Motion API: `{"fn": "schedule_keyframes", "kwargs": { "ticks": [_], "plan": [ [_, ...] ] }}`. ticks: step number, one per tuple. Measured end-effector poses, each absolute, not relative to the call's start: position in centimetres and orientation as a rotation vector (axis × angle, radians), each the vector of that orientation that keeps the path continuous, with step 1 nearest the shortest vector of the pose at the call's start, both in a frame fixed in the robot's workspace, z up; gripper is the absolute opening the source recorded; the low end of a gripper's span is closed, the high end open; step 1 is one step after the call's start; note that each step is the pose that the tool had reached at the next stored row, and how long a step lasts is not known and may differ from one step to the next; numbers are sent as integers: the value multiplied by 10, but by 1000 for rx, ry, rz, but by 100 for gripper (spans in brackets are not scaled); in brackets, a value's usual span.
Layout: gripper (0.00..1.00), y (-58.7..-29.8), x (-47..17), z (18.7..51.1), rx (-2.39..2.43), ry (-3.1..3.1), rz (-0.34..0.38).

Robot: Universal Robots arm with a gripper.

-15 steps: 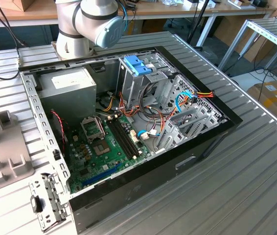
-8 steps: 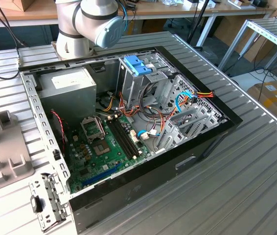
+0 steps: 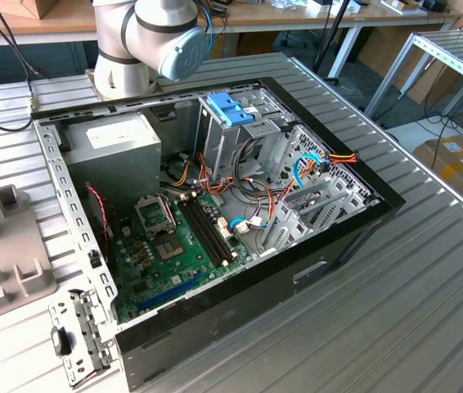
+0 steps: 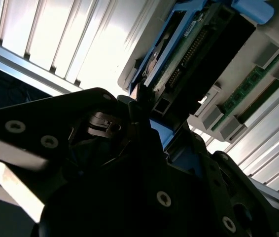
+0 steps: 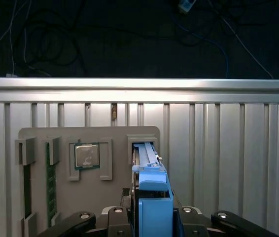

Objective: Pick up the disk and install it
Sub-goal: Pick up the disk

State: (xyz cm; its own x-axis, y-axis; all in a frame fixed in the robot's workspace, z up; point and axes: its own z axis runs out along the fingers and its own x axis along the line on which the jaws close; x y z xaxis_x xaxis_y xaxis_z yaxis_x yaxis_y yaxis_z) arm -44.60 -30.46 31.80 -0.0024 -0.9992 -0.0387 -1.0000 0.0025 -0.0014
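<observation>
Holder plate (image 3: 2,246) of grey plastic is seen at the exterior view's left edge, lying on the ribbed metal table (image 3: 395,327). A loose metal bracket (image 3: 76,344) is placed just beside it, at the lower left of the frame. The robot arm (image 3: 146,37) is mounted at the upper left. The open computer case (image 3: 240,303) is laid flat in the middle. Inside it, a grey power-supply box (image 3: 117,147) is found toward the exterior view's left, the green motherboard (image 3: 174,246) below it in the frame, and a metal cage with light-blue top (image 3: 231,110) further right. A metal rack (image 3: 452,49) is seen at the upper right.

In the first wrist view, a memory stick (image 5: 51,182) and a processor chip (image 5: 87,156) are kept in recesses of the holder plate. The disk (image 5: 147,153) is placed beside them, on its edge, with its far end at a slot of the plate. The gripper (image 5: 154,219) is clamped on the disk's blue end piece (image 5: 154,197), one finger pressed on each side. In the second wrist view, the circuit-board side of the disk is shown.
</observation>
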Motion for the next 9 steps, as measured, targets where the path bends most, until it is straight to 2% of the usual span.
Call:
{"fn": "schedule_keyframes", "kwargs": {
  "ticks": [9],
  "plan": [
    [37,-305,-446,328,-2198,2204,41]
  ]
}}
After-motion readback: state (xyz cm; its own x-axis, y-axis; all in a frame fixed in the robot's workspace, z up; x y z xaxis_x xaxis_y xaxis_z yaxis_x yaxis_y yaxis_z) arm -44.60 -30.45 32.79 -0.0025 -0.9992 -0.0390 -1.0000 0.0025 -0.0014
